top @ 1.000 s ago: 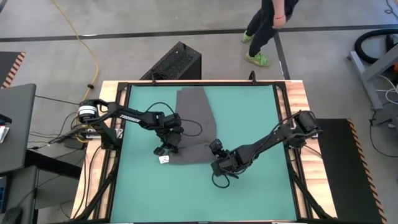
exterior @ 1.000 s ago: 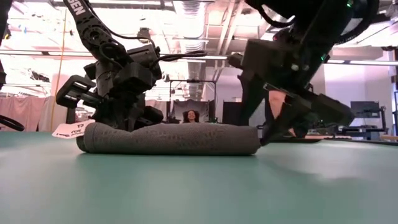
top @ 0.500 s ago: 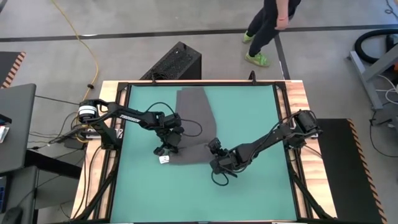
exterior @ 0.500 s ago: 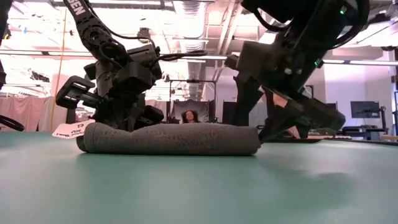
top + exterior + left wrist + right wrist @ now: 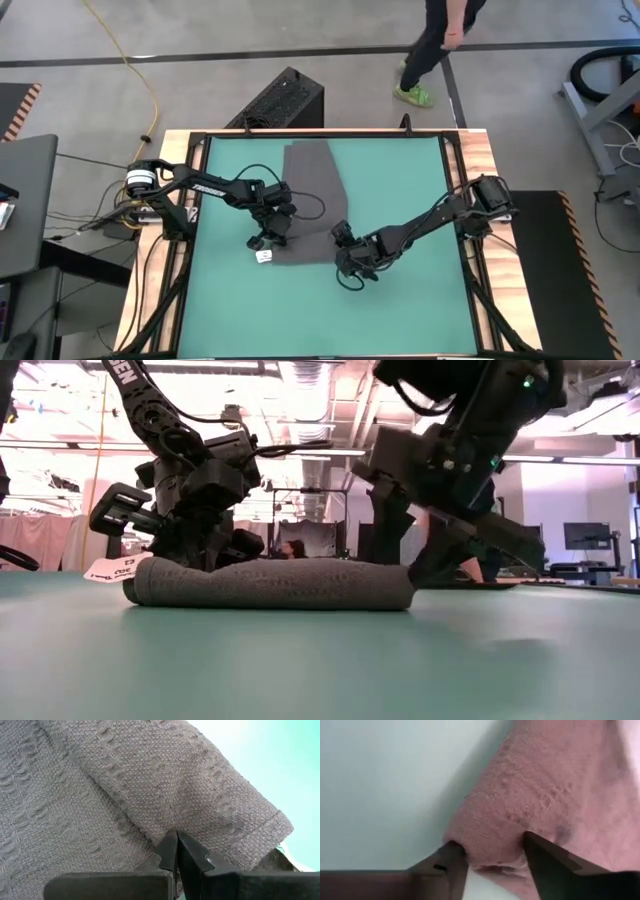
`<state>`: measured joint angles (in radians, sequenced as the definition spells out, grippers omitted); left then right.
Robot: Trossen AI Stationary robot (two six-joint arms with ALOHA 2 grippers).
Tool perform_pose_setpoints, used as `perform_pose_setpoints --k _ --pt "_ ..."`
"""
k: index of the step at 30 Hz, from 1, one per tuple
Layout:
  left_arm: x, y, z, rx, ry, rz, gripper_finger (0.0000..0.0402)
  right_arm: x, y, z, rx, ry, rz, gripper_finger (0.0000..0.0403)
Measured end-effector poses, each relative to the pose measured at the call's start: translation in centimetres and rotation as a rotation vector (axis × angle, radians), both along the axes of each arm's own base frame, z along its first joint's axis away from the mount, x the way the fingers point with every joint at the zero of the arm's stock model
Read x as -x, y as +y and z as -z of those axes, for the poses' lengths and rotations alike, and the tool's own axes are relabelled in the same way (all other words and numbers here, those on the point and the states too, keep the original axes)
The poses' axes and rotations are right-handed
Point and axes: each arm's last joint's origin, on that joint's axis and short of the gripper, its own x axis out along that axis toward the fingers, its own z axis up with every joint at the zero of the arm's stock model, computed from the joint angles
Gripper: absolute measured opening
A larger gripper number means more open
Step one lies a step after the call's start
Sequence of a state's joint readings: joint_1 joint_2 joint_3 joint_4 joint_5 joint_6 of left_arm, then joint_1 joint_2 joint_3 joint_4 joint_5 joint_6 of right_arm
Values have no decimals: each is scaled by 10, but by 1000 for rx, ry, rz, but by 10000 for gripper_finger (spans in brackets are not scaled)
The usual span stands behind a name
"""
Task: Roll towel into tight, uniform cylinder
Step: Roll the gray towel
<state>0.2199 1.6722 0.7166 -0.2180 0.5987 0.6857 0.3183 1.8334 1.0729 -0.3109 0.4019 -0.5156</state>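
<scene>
The dark grey towel (image 5: 312, 185) lies on the teal mat (image 5: 400, 190). Its near part is rolled into a low roll (image 5: 270, 582), and its flat part reaches toward the far edge. A white tag (image 5: 263, 256) sticks out at the roll's left end. My left gripper (image 5: 270, 236) is shut, its tips down on the towel by that end (image 5: 176, 835). My right gripper (image 5: 345, 264) is open at the roll's right end (image 5: 495, 845), one finger on each side of it. My left gripper presses its shut fingertips (image 5: 170, 845) down on the towel, in the crease (image 5: 150, 827) where the rolled part meets the flat layer. It comes slanting down from the table's left. My right gripper's fingers (image 5: 540, 850) stand close against the roll's end; whether they touch it, I cannot tell.
A black box (image 5: 285, 100) stands on the floor beyond the table's far edge, and a person (image 5: 435, 45) walks past there. A black frame (image 5: 480, 170) borders the mat. Bare mat lies to the right and along the near side (image 5: 320, 660).
My right gripper has gone toward the table's left and a little down, coming up to the roll's right end. The roll and my left gripper have stayed put.
</scene>
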Motion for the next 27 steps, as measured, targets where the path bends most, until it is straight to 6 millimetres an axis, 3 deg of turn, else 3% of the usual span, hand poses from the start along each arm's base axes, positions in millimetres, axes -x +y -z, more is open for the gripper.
perform_pose_setpoints --k 7,10,14,19,23,27 --pt "-1 0 0 -1 -8 -3 0 -6 -2 29 -32 58 65 82" --pt "-2 0 -1 19 11 -37 0 -7 0 33 -71 65 121 20" --pt "-8 1 -11 63 27 -88 0 -9 6 22 -167 9 217 15" --pt "-16 2 -37 104 -45 -105 0 -2 8 -2 -333 -37 318 9" --pt "-21 5 -49 43 -113 -99 0 2 5 -28 -469 -101 396 9" --pt "-27 7 -53 -45 -215 -81 0 5 0 -42 -523 -127 440 9"
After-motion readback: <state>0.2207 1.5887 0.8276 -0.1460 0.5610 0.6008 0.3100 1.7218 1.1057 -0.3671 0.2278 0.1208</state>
